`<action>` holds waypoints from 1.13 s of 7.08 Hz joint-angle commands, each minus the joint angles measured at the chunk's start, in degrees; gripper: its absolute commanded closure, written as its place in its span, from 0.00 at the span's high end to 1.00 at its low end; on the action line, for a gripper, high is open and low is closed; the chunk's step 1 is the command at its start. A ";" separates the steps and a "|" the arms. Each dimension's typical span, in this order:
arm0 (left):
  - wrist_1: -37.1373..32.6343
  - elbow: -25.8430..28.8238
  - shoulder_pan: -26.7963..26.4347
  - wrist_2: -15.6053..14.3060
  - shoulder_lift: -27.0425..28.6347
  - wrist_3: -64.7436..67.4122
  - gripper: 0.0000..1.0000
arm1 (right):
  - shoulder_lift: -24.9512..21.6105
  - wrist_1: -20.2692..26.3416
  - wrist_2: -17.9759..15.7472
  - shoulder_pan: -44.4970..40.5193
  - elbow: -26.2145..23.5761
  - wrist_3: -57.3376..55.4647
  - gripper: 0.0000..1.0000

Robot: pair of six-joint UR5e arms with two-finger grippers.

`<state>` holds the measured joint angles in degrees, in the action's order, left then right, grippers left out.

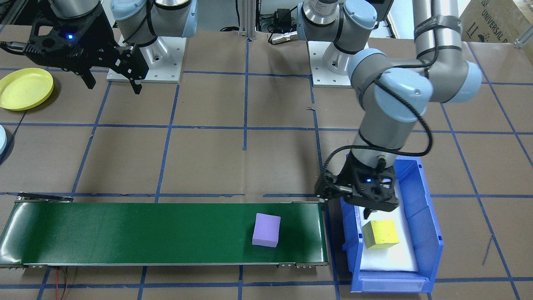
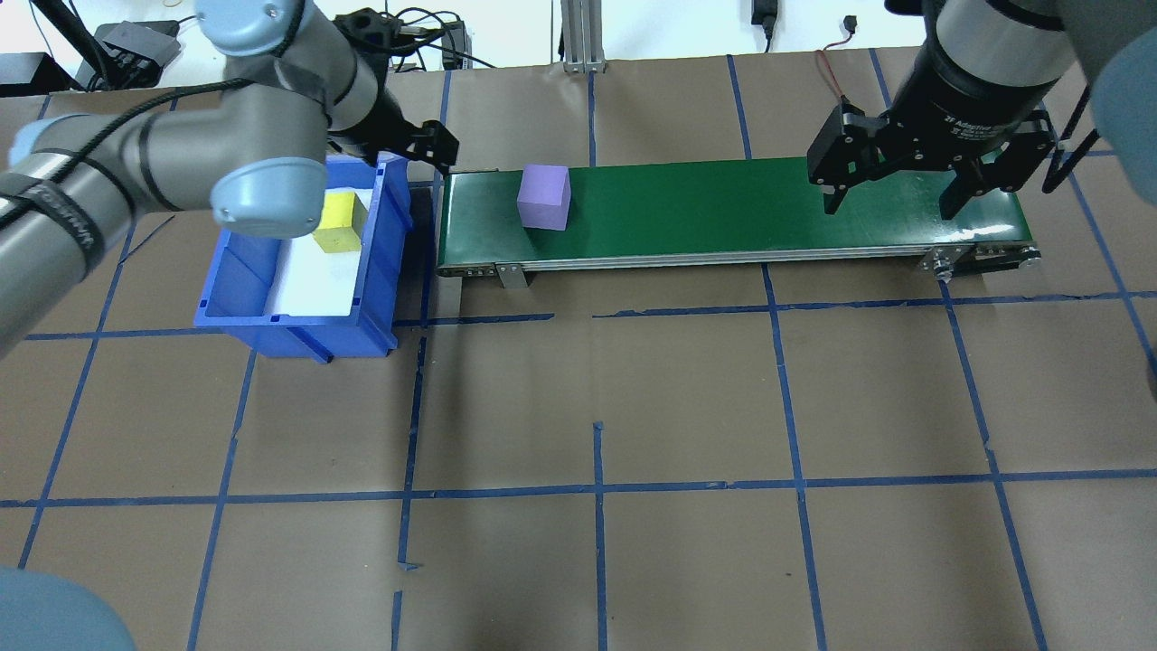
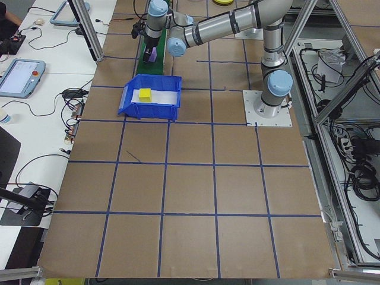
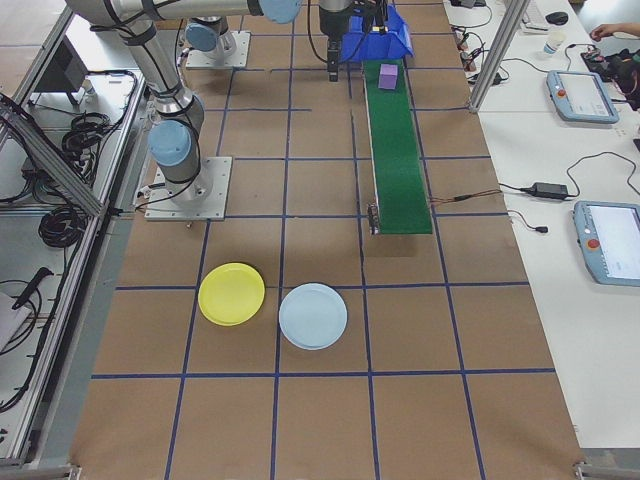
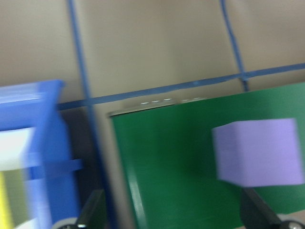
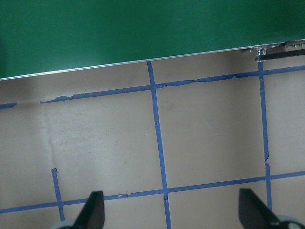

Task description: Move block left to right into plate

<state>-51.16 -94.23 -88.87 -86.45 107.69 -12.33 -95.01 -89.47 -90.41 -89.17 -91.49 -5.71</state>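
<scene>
At belt's left end: purple block [image 2: 543, 197] alone, I watch it.
left gripper [image 1: 361, 207]: fingers spread, empty.
right gripper [image 2: 891, 201]: spread, empty.
risk: mistimed catch, block overshoots; plate [image 1: 24, 88] far.

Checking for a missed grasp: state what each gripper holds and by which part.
Nothing is held. The left gripper and right gripper are both open and empty; the purple block sits free on the conveyor belt.

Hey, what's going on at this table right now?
A purple block sits on the green conveyor belt, near the end by the blue bin, which holds a yellow block. The left gripper hovers empty by that bin. The right gripper waits open over the table beside the belt. The yellow plate is still empty.
</scene>
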 commanded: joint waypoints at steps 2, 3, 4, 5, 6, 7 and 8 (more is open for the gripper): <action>-3.16 -0.78 9.93 -0.65 0.14 -11.74 1.00 | 0.87 -0.87 0.84 0.48 0.17 -0.17 1.00; -3.07 0.09 10.12 -0.74 2.76 -11.49 1.00 | 0.88 -1.14 0.85 1.88 0.52 0.52 1.00; -2.55 0.27 10.12 -0.56 5.48 -11.14 1.00 | 1.84 -1.75 2.15 4.15 1.22 0.53 1.00; -2.28 0.45 10.12 -0.56 6.12 -10.96 1.00 | 2.19 -1.76 3.56 6.61 1.49 1.75 1.00; -2.36 0.45 10.12 -0.47 6.82 -9.39 1.00 | 3.85 0.16 3.57 9.16 1.23 2.63 1.00; -2.28 0.71 10.12 -0.47 7.79 -8.25 1.00 | 9.52 3.05 3.66 13.01 2.10 6.12 1.00; -2.19 1.41 10.12 -0.47 8.75 -8.15 1.00 | 14.54 2.47 5.66 14.88 4.89 7.72 1.00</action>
<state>-53.45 -93.45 -78.75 -86.94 115.24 -21.12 -86.48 -87.73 -86.41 -77.45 -89.05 -0.55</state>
